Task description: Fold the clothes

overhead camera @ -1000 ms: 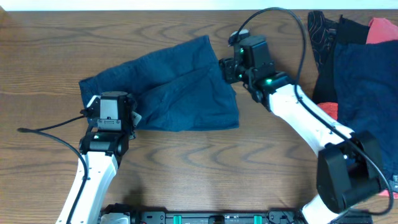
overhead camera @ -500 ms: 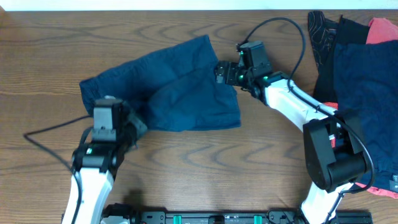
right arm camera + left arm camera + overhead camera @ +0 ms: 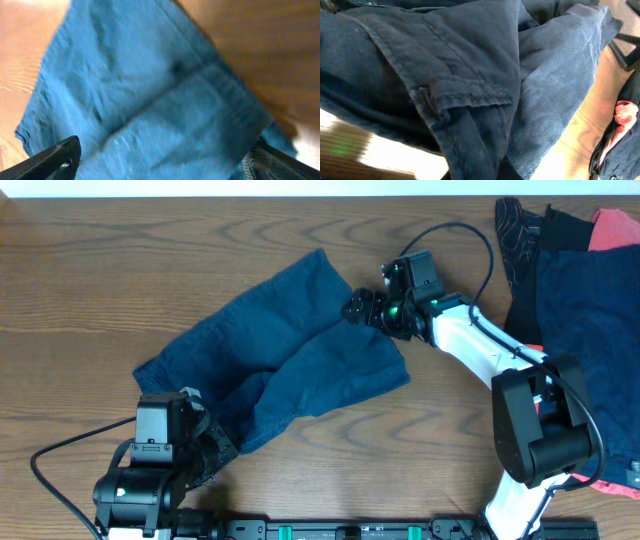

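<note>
overhead: bright, even, sharp | left wrist: glare lower left | right wrist: blurred

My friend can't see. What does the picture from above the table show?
Dark blue shorts lie spread crookedly on a wooden table, the left gripper holding their lower corner and the right gripper open at their upper edge. More clothes are piled at the right.

One pair of navy shorts lies across the middle of the frame. At the right edge sits one heap of at least three more garments: one black piece with thin pale lines, one coral-red piece and one large navy piece. There are two robot arms, the left arm at lower left and the right arm at right, on one wooden table.
</note>
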Tool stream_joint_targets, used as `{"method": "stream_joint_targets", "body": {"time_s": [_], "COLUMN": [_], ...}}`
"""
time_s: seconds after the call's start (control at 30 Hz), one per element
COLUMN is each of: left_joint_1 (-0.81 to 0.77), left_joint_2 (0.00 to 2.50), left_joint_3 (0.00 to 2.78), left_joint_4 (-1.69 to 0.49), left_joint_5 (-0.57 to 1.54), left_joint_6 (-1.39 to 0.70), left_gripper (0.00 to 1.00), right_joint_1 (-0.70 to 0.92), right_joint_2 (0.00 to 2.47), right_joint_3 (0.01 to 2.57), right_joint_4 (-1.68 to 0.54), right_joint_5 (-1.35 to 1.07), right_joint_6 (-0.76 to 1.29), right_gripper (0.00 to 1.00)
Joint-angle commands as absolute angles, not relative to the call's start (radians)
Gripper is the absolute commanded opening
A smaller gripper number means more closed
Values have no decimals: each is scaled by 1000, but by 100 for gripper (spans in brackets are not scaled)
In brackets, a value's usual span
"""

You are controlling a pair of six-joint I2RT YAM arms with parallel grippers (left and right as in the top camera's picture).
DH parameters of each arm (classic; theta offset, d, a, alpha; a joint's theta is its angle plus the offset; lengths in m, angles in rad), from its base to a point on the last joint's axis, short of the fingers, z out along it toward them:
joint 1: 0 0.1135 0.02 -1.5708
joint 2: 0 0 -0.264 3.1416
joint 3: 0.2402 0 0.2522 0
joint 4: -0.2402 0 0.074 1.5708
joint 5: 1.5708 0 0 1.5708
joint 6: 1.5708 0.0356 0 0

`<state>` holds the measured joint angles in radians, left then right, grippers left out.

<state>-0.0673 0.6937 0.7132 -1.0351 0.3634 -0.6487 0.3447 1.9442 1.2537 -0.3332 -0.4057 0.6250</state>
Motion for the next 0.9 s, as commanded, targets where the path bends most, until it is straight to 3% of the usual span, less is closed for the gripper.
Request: {"method": "stream_joint_targets", "body": {"time_s": [0.0,0.23,0.27,0.33,0.37,0.4,0.43,0.87], "left_joint_1": [-67,-67,-67,-67,-67,-67,-67,-67], "left_joint_2": [691,691,691,691,691,691,691,691], "left_joint_3": [719,719,719,719,719,719,719,719], "left_joint_4": [-1031,-1027,-1026,-1024,-1024,-1024,-1024,-904], "left_joint_5": [350,347,347,347,347,347,347,243], "left_joint_6": [-621,-621,-621,-621,-621,-621,-621,-627], "left_gripper": [6,6,6,6,6,6,6,6], "right_joint_1": [360,360,360,360,360,360,360,350], "right_joint_2": [1949,1949,1949,1949,1949,1949,1949,1833], "right_joint_3": [1271,1271,1271,1271,1271,1271,1271,1316], "right_joint_4": [-361,-414,-411,-408,-408,-405,-399,-373], "right_joint_5": [-422,-361,-349,-323,-308,-291,-283,-288], "right_joint_6": [644,658,658,658,658,658,657,481], "right_gripper": [99,99,92,58,29,8,1,1]}}
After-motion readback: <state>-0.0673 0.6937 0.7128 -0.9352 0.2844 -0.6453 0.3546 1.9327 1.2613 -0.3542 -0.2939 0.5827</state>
